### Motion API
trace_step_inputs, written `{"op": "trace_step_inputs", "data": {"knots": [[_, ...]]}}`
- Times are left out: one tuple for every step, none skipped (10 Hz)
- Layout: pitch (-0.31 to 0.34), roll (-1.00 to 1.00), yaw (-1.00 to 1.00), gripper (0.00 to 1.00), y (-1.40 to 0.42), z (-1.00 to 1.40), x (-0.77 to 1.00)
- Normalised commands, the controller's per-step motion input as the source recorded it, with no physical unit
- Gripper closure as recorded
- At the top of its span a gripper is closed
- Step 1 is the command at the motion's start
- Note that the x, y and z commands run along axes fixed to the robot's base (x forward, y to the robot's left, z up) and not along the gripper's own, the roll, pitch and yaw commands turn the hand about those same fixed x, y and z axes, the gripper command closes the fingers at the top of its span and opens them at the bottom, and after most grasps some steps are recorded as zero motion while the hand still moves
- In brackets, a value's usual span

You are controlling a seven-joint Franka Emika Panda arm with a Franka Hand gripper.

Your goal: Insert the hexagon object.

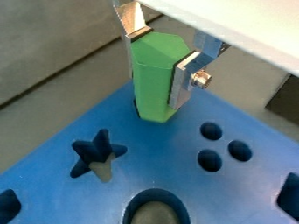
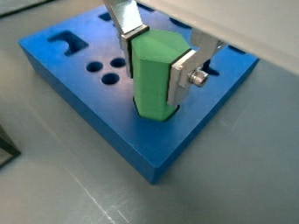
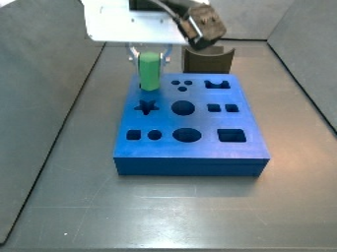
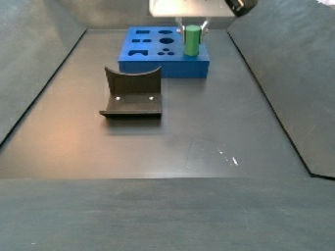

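My gripper [image 1: 158,70] is shut on the hexagon object [image 1: 156,83], a bright green prism-shaped peg held upright between the silver fingers [image 1: 187,80]. It hangs over the blue block [image 1: 146,156], with its lower end close to the block's top, beside the star-shaped hole [image 1: 96,154]. I cannot tell whether it touches. The gripper [image 2: 156,70], peg [image 2: 152,83] and block [image 2: 59,66] also show in a wrist view. Both side views show the peg [image 3: 152,71] [image 4: 193,39] over the block [image 3: 191,165] [image 4: 164,67].
The block's top has several holes: three small round ones [image 1: 222,147], a large round one [image 1: 158,210] and slots. The dark fixture [image 4: 131,93] stands on the grey floor in front of the block in a side view, and behind it in a side view [image 3: 211,61]. Grey walls enclose the floor.
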Motion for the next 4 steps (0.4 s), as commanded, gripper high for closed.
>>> {"op": "trace_step_inputs", "data": {"knots": [[-0.026,0.10,0.00,1.00,0.00,-0.43,0.00],[-0.034,0.07,0.00,1.00,0.00,-0.22,-0.02],[0.000,-0.02,0.00,1.00,0.02,0.00,0.00],[0.000,0.00,0.00,1.00,0.00,0.00,0.00]]}}
